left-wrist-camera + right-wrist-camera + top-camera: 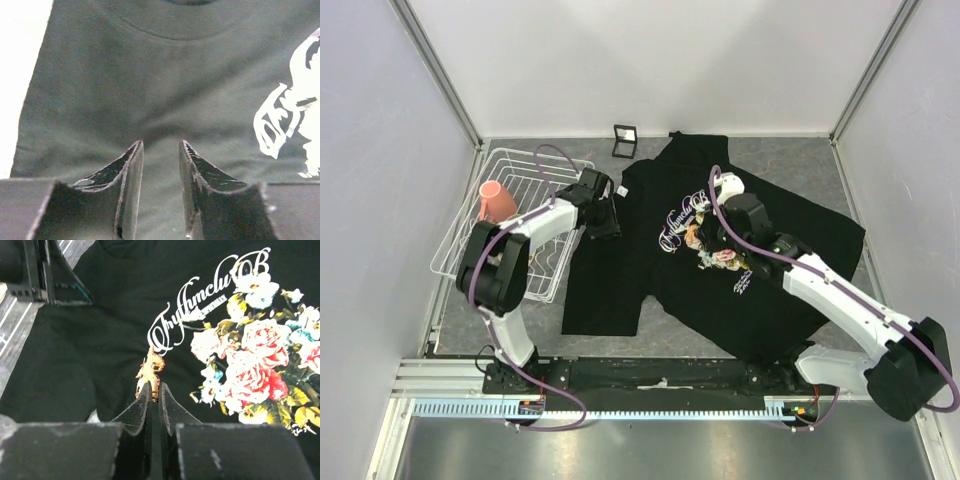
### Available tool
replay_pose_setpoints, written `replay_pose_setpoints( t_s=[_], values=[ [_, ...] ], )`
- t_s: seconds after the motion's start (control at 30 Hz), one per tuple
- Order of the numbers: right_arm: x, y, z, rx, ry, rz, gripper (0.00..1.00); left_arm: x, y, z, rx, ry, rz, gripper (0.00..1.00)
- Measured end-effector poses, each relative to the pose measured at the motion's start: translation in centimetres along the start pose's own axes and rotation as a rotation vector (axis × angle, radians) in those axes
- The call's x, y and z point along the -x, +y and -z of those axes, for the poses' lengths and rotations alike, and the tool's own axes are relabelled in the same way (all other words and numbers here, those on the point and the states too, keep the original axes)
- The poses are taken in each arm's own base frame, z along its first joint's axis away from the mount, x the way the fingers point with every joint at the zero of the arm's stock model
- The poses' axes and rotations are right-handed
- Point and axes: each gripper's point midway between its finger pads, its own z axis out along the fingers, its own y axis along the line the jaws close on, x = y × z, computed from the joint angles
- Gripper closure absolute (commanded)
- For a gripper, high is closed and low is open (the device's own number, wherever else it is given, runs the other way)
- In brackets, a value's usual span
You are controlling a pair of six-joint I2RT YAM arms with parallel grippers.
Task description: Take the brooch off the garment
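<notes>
The garment [610, 290] is a black T-shirt with a rose print and white lettering, spread on the grey table. The brooch [150, 371] is a tiny gold leaf pin just left of the lettering [200, 305]; I cannot make it out in the top view. My right gripper [156, 386] is shut on the brooch's lower end, and in the top view it [708, 232] is over the print. My left gripper [160, 145] is open and empty, jaws apart over plain black cloth [150, 75] near the collar. It also shows in the top view [605, 215] and the right wrist view [45, 275].
A white wire basket [470, 250] stands at the left with a pink cup [498, 200] in it. A small black square frame [624, 140] lies at the back by the shirt's collar. Walls enclose the table on three sides.
</notes>
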Motion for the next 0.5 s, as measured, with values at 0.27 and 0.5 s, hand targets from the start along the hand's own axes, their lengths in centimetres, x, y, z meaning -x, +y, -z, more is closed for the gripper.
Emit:
replay_pose_setpoints(
  t_s=[0.27,0.5],
  values=[
    [-3.0,1.0,1.6,0.121,0.055,0.012,1.00,0.7,-8.6,8.8,-0.387,-0.030,-0.104,0.53],
    [-5.2,4.2,4.4,0.395,0.013,0.005,1.00,-3.2,-13.6,18.1,-0.824,-0.034,-0.223,0.37]
  ],
)
